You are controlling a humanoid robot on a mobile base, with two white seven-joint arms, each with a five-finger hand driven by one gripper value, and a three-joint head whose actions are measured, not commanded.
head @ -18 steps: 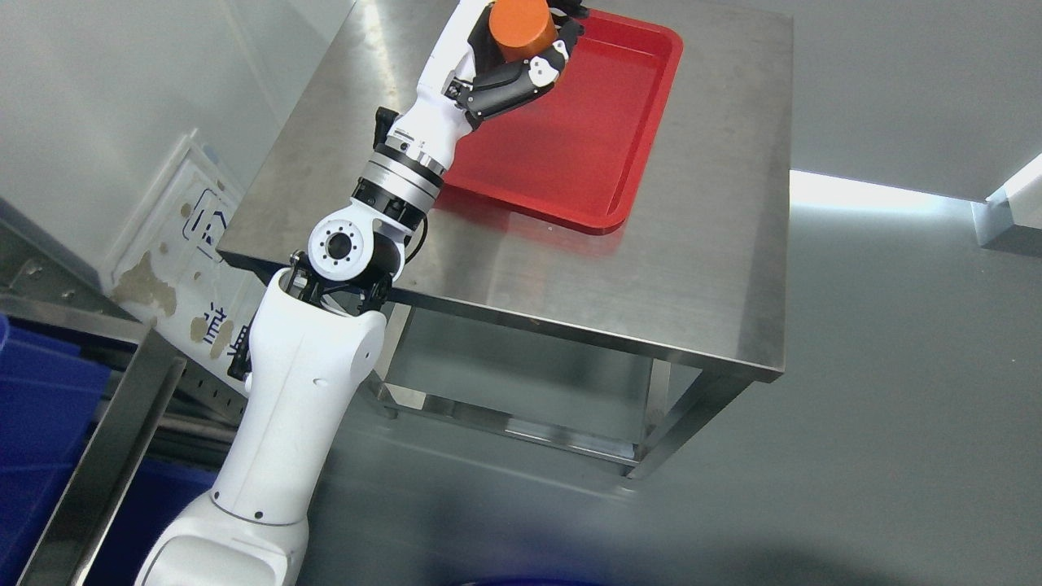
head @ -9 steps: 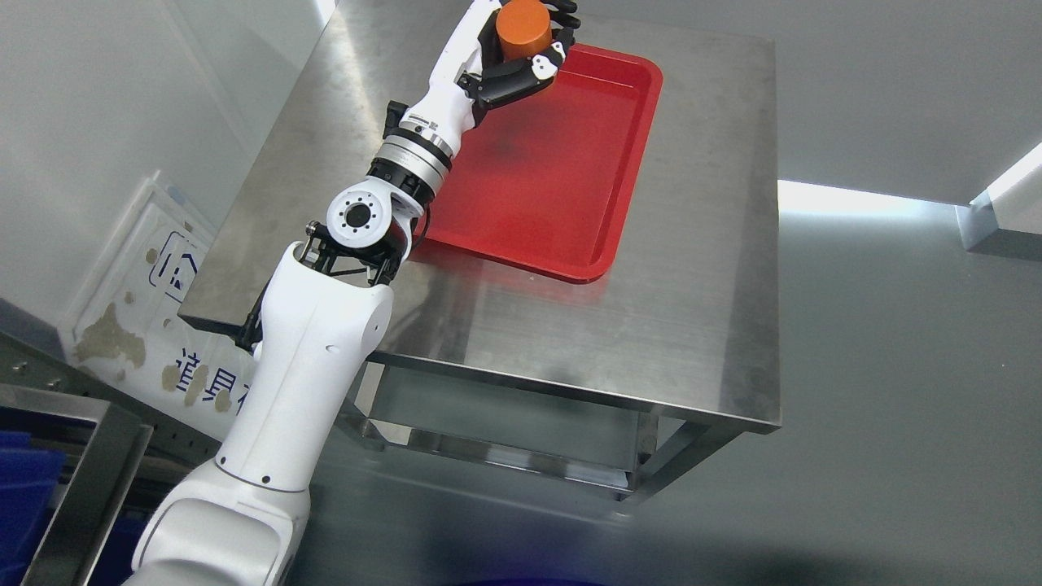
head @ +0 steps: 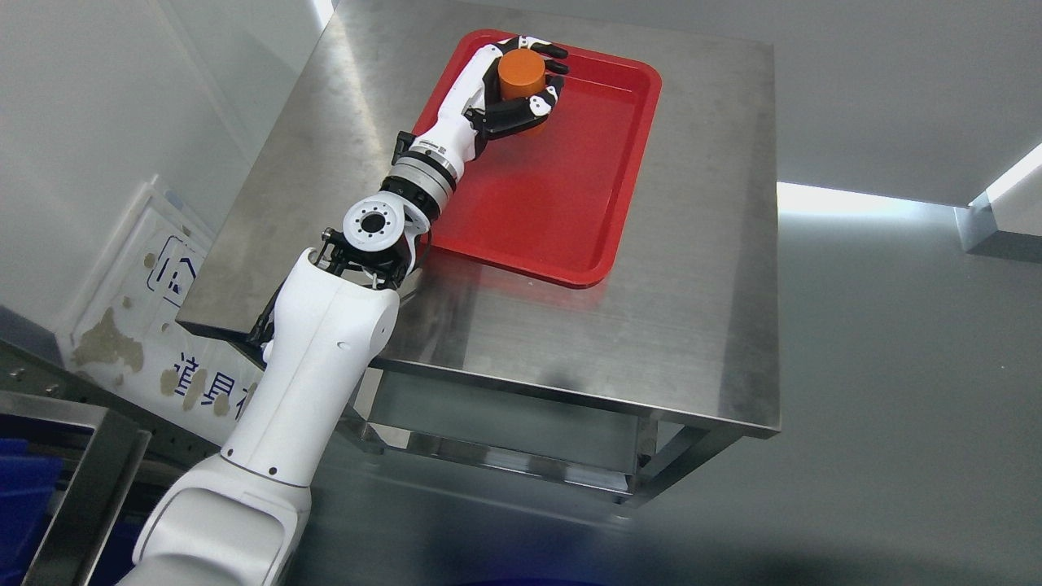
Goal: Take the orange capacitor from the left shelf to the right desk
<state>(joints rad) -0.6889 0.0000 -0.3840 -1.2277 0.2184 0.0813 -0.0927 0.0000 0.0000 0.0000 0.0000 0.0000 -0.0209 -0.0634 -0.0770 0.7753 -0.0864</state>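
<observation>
My left arm runs up from the lower left of the frame to the upper middle, where my left robot hand (head: 514, 85) is wrapped around the capacitor (head: 522, 74) — black fingers (head: 551, 68) curl over its far side, and the thumb presses in from below. The capacitor is an orange cylinder, standing upright in my grip with its flat top facing the camera. It sits over the far left corner of the red tray (head: 570, 187), near the top of the frame; I cannot tell whether its base touches the tray floor or hangs just above it.

The tray lies on the steel surface (head: 692, 268), toward its far part, with bare metal around it on the near and right sides. At the lower left edge of the frame there is a metal shelf frame (head: 77, 488) with something blue (head: 20, 505) behind it.
</observation>
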